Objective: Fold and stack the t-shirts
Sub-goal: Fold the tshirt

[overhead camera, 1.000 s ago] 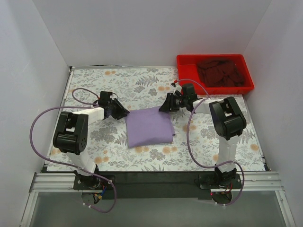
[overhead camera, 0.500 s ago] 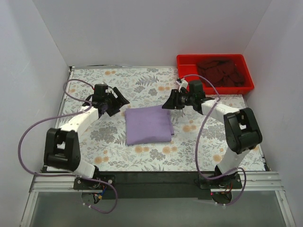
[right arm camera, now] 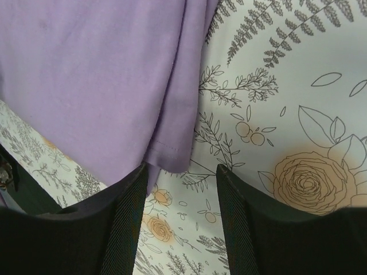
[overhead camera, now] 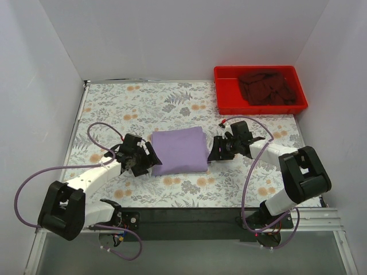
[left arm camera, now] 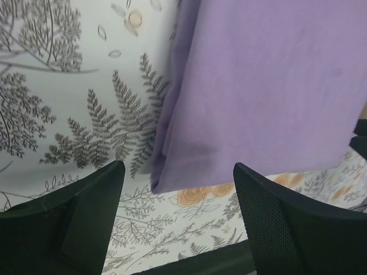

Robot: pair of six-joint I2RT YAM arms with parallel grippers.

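Observation:
The lavender t-shirt (overhead camera: 179,150) lies folded into a flat rectangle in the middle of the table. My left gripper (overhead camera: 151,163) is low at its near-left corner, jaws open. In the left wrist view that corner of the lavender t-shirt (left arm camera: 189,166) lies just at the open fingertips of the left gripper (left arm camera: 178,168), ungripped. My right gripper (overhead camera: 214,151) is at the near-right corner, also open. There the hem of the lavender t-shirt (right arm camera: 172,152) ends near the inner finger (right arm camera: 123,229) of the right gripper (right arm camera: 182,169). The maroon t-shirt (overhead camera: 266,87) sits crumpled in the tray.
The red plastic tray (overhead camera: 261,107) stands at the back right corner of the table. A floral cloth (overhead camera: 143,103) covers the table, with white walls on three sides. Purple cables loop off both arms near the table's front.
Both arms have swung from the shirt's far corners down to its near corners. Both grippers opened wider on the way. The folded shirt has barely moved.

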